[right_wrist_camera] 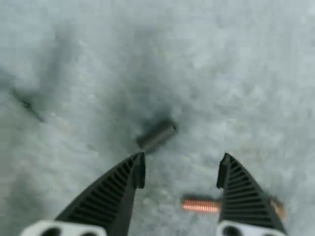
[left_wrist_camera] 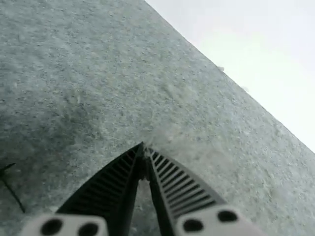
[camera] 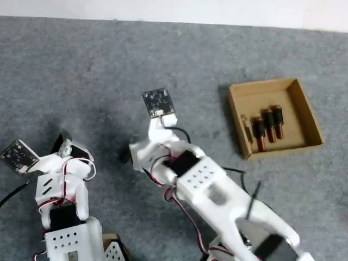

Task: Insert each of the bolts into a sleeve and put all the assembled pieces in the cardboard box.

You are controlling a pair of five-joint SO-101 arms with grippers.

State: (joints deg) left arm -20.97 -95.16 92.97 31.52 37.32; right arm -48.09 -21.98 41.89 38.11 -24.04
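Observation:
My right gripper point(right_wrist_camera: 182, 164) hangs open just above the grey carpet. A short dark sleeve point(right_wrist_camera: 156, 135) lies on the carpet slightly beyond its fingertips. A copper bolt point(right_wrist_camera: 199, 205) lies flat beside one finger point(right_wrist_camera: 241, 191), which hides part of it. My left gripper point(left_wrist_camera: 144, 148) is shut with nothing in it, low over bare carpet. In the high view the cardboard box point(camera: 296, 106) sits at the right with several dark-and-copper assembled pieces point(camera: 269, 126) lying inside. The right arm point(camera: 179, 163) stands mid-table and the left arm point(camera: 60, 179) at the lower left.
Grey carpet covers the whole table. A pale wall runs along the far edge point(camera: 217, 11). Loose black and red cables point(camera: 179, 206) trail beside the right arm. Open carpet separates the right arm from the box.

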